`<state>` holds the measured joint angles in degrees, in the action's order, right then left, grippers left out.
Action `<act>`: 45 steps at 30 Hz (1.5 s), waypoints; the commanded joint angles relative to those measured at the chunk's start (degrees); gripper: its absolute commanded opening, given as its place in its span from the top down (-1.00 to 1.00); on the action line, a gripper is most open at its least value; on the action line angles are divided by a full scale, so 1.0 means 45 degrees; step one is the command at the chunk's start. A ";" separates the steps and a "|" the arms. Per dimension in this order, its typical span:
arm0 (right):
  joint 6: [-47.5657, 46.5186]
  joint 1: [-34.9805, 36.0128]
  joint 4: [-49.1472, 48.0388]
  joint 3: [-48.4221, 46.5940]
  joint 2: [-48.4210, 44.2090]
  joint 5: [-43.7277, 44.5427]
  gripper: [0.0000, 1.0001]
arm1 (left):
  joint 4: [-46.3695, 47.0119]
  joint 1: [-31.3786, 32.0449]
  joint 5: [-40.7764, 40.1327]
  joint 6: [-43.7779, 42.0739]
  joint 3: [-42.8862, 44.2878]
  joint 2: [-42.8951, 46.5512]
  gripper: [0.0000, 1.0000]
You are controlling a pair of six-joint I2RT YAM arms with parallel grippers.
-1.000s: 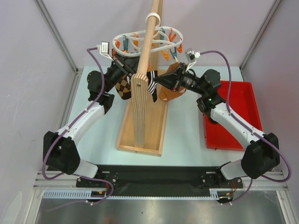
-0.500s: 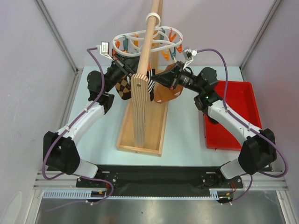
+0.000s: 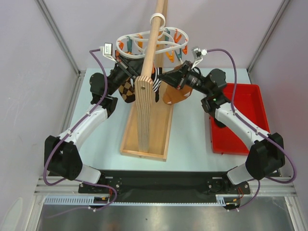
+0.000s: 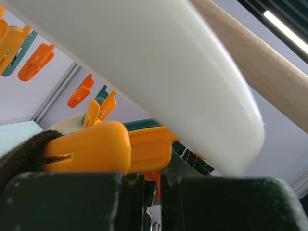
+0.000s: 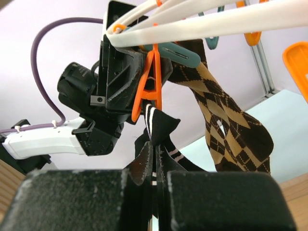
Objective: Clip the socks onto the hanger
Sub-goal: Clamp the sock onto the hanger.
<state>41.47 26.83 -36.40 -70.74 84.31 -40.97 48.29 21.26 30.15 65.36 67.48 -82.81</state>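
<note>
The white hanger (image 3: 169,44) hangs by its hook on the wooden pole, its orange and teal pegs dangling. My left gripper (image 3: 136,72) (image 4: 153,180) is shut on an orange peg (image 5: 153,82) just under the ring. The top edge of the black striped sock (image 5: 161,122) (image 3: 157,84) sits in that peg. My right gripper (image 3: 163,79) (image 5: 161,154) is shut on this sock just below the peg. The argyle sock (image 5: 231,134) (image 3: 126,90) hangs from a yellow-orange peg. The tan sock (image 3: 174,94) hangs under my right wrist; what holds it is hidden.
The wooden stand's upright board and base (image 3: 147,134) fill the middle of the table, between the two arms. A red tray (image 3: 243,115) lies at the right. Grey walls close in the back and both sides.
My right wrist shifted a little left and down, then back up, and the tan sock swung with it. The left arm has stayed still.
</note>
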 commanded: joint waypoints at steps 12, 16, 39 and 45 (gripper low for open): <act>0.0960 0.0132 -0.1813 -0.0803 0.0385 0.0277 1.00 | -0.0634 0.0179 0.0761 -0.0482 -0.0074 0.0491 0.63; 0.0882 0.0151 -0.1598 -0.0979 0.0502 0.0316 1.00 | -0.0673 0.0179 0.0624 -0.0619 -0.0289 0.0705 0.16; -0.5032 -0.0454 0.4165 -0.0434 -0.2172 0.1976 -0.30 | -0.2411 0.0062 0.0506 -0.1673 -0.0230 0.1350 0.24; -0.8391 -0.0610 0.3501 0.0563 -0.2701 0.2386 -0.25 | -0.2568 0.0042 0.0526 -0.1693 -0.0211 0.1409 0.21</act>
<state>14.68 24.49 -19.38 -70.06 72.40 -32.12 36.40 21.52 31.86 59.37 66.30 -78.70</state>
